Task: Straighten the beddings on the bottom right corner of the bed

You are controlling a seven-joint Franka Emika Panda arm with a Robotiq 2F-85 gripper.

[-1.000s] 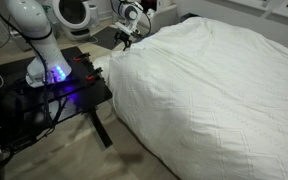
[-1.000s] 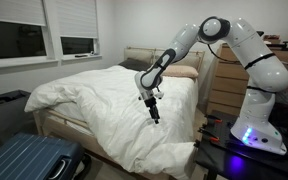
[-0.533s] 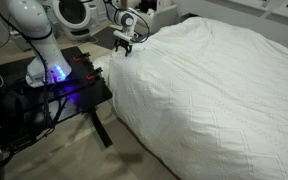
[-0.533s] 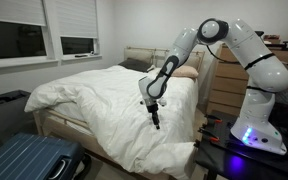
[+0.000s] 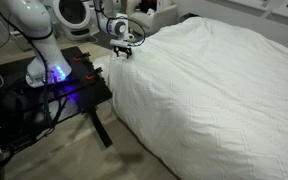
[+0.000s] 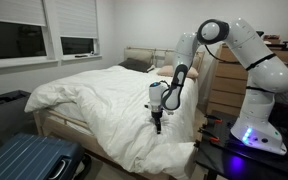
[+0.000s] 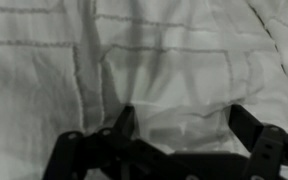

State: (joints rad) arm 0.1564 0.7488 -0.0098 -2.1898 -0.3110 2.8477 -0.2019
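The white beddings (image 5: 209, 85) with a faint quilted grid cover the whole bed (image 6: 59, 125) and hang over its side and corner in both exterior views (image 6: 104, 110). My gripper (image 5: 125, 50) hangs fingers-down over the bedding's edge near the bed's side, also seen in an exterior view (image 6: 157, 124). In the wrist view the two black fingers stand wide apart (image 7: 179, 125) just above wrinkled white fabric (image 7: 164, 70), with nothing between them.
The black robot stand (image 5: 59, 85) with a blue light sits close beside the bed. A blue suitcase (image 6: 29, 160) lies on the floor at the bed's foot. A wooden dresser (image 6: 224, 85) stands behind the arm. Pillows (image 6: 174, 71) lie at the headboard.
The gripper has moved lower toward the hanging bedding. It stays open; the bedding has not visibly shifted.
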